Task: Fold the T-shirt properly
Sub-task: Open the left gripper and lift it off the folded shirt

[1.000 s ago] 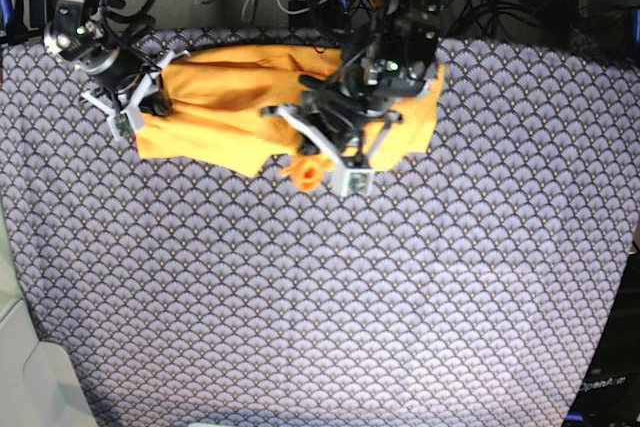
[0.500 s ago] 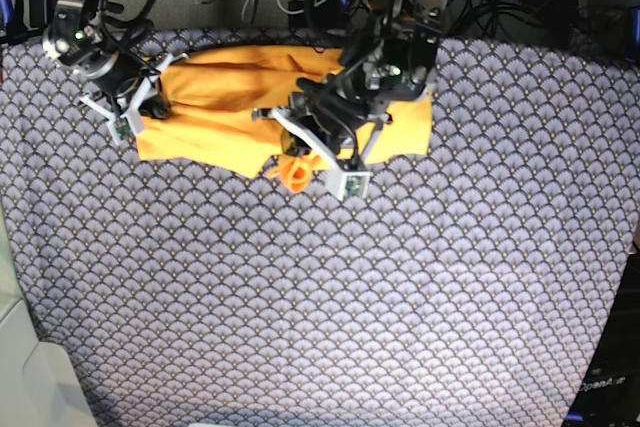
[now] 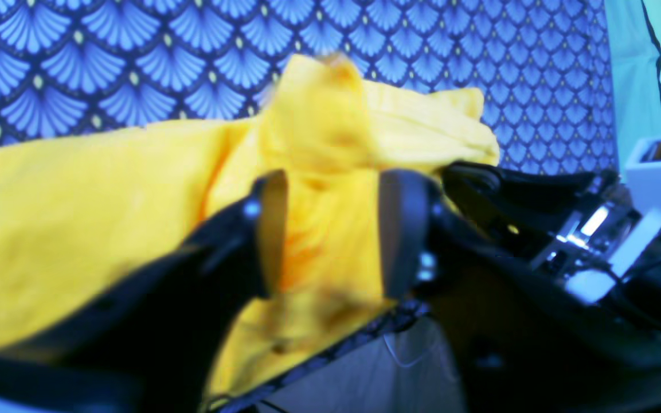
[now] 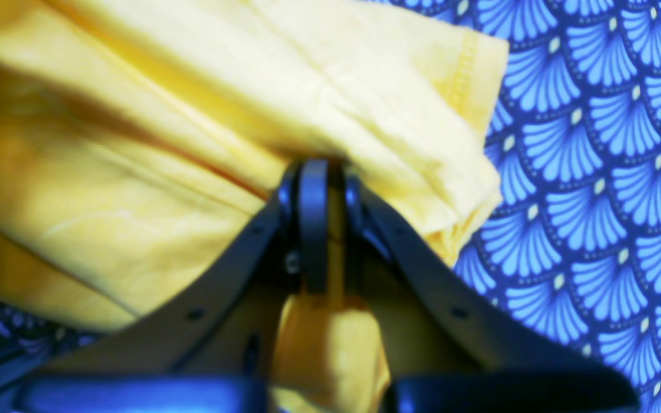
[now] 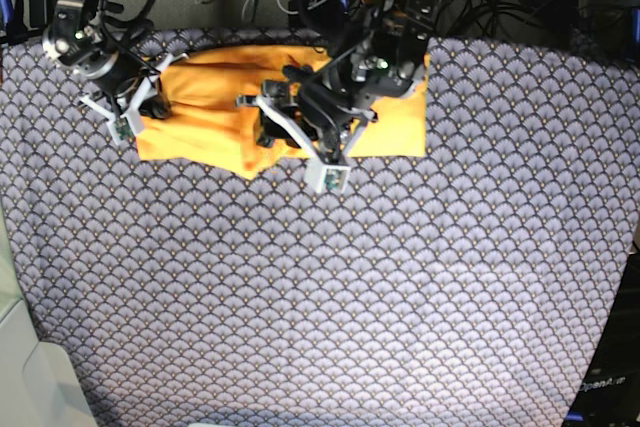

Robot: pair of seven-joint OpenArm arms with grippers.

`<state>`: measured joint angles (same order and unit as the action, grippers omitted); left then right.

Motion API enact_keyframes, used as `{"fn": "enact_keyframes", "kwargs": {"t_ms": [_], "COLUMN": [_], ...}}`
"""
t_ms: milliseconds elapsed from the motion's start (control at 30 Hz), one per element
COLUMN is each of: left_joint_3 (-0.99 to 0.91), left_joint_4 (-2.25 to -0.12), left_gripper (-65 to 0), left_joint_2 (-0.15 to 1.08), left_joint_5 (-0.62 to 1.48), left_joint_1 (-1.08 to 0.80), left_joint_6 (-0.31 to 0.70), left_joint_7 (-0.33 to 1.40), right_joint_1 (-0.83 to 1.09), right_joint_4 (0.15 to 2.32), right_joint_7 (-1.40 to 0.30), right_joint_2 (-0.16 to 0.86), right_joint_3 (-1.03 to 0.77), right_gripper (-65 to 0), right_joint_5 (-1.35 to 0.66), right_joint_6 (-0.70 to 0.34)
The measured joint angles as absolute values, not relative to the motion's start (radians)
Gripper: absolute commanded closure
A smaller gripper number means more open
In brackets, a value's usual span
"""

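The T-shirt (image 5: 215, 112) lies bunched along the worktop's (image 5: 330, 287) upper edge. Left claw (image 3: 330, 229) spread around a fold; right claw (image 4: 321, 223) pinching its left-hand edge.

T-shirt (image 5: 205, 107) middle hidden under left arm

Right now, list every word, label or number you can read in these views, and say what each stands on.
"OpenArm": faint lettering at the base view's lower right corner, on a dark surface beside the table cloth; its end is too blurred to confirm.
The T-shirt carries no print.
Neither wrist view shows any text.
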<state>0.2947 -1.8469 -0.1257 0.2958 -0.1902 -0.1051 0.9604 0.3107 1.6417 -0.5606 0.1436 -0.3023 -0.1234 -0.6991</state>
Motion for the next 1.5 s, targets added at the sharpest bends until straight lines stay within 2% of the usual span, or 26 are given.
{"fn": "enact_keyframes", "kwargs": {"t_ms": [267,433,600,967,1067,1333,1500], "left_joint_3": [0.312,0.142,0.064,0.016,0.015,0.011,0.011], "left_joint_4": [-1.933,-1.93,-1.89,-1.672,-1.663,-1.789,-1.829], "left_gripper": [-30.9,-31.0,-31.0,-31.1,-31.1,-31.1,-31.1], "left_joint_2": [-0.025,0.004,0.065,0.08,0.08,0.097,0.097], "left_joint_5": [0.393,0.395,0.401,0.405,0.41,0.406,0.409], "left_joint_1": [-0.173,-0.146,-0.223,-0.165,-0.155,-0.155,-0.152], "left_joint_6": [-0.095,-0.104,-0.104,-0.086,-0.084,-0.094,-0.097], "left_joint_7": [0.994,0.986,1.008,0.975,0.973,0.994,0.994], "right_joint_1": [0.311,0.297,0.306,0.271,0.241,0.222,0.228], "right_joint_4": [1.64,1.641,1.68,1.773,1.773,1.773,1.773], "right_joint_7": [-0.558,-0.569,-0.581,-0.73,-0.777,-0.839,-0.854], "right_joint_2": [0.155,0.159,0.179,0.175,0.181,0.168,0.155], "right_joint_3": [-0.302,-0.305,-0.309,-0.377,-0.379,-0.421,-0.477], "right_gripper": [-2.9,-2.9,-2.9,-3.1,-7.3,-29.6,-36.5], "right_joint_5": [-0.123,-0.111,-0.104,-0.116,-0.111,-0.117,-0.329], "right_joint_6": [-0.699,-0.7,-0.699,-0.699,-0.701,-0.699,-0.701]}}
